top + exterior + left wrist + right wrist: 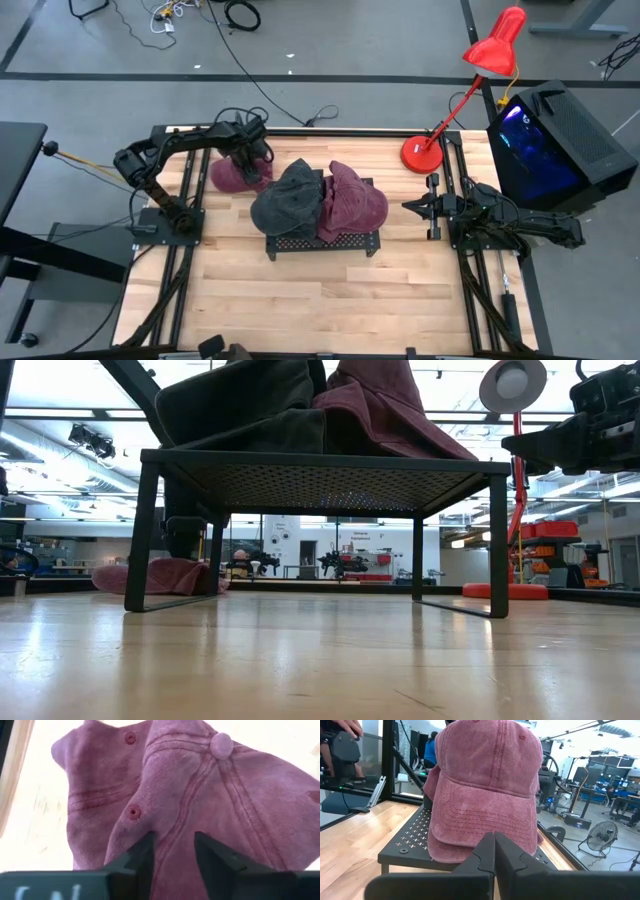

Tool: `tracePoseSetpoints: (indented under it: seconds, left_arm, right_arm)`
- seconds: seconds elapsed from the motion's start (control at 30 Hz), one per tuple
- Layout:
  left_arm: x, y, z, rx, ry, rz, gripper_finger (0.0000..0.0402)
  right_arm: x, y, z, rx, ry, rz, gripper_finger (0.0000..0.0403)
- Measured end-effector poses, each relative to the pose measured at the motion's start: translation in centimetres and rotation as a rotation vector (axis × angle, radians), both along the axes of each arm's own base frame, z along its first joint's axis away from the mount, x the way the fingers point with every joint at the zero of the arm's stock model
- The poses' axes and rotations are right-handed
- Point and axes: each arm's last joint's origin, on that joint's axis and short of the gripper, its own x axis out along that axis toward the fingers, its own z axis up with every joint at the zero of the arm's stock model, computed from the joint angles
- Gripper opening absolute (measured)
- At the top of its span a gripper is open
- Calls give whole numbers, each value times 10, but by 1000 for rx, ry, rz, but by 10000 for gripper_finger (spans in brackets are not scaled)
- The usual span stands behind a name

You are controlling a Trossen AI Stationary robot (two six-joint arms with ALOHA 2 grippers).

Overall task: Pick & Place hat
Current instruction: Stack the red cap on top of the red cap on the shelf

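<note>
A maroon hat lies on the table left of the black mesh rack, crown up with its top button showing. My left gripper is down on it from above. In the low view the hat rests flat on the wood behind the rack's leg. On the rack sit a dark grey hat and maroon hats, stacked brim over brim. My right gripper waits at the table's right edge, shut, pointing level at the rack. My left gripper comes from above, pointing down, and straddles a raised fold of the maroon hat's crown, beside a seam and an eyelet. One finger stands on each side of the fold. The hat lies on the table.
A red desk lamp stands at the table's far right corner, with a black computer case beyond the right edge. Bare wood spreads on the near side of the rack. People and equipment show in the room behind.
</note>
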Motion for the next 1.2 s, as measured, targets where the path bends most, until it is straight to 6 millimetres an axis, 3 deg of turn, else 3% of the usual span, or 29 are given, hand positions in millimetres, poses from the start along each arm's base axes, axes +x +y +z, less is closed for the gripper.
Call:
tracePoseSetpoints:
  seconds: [0.3, 0.47, 0.67, 1.03, 1.2]
  left_arm:
    - [0, 0, 0, 0, -1, -32, 50]
    - [0, 0, 4, -9, 23, -35, 36]
    - [4, 4, 17, 2, 17, -88, 92]
    - [3, 5, 18, 36, 60, -144, 258]
    - [0, 10, 15, 16, 45, -152, 285]
  right_arm:
    - [0, 0, 0, 0, 0, 0, 4]
    - [0, 0, 0, 0, 0, 0, 4]
    - [0, 0, 0, 0, 0, 0, 4]
    - [0, 0, 0, 0, 0, 0, 4]
    - [0, 0, 0, 0, 0, 0, 4]
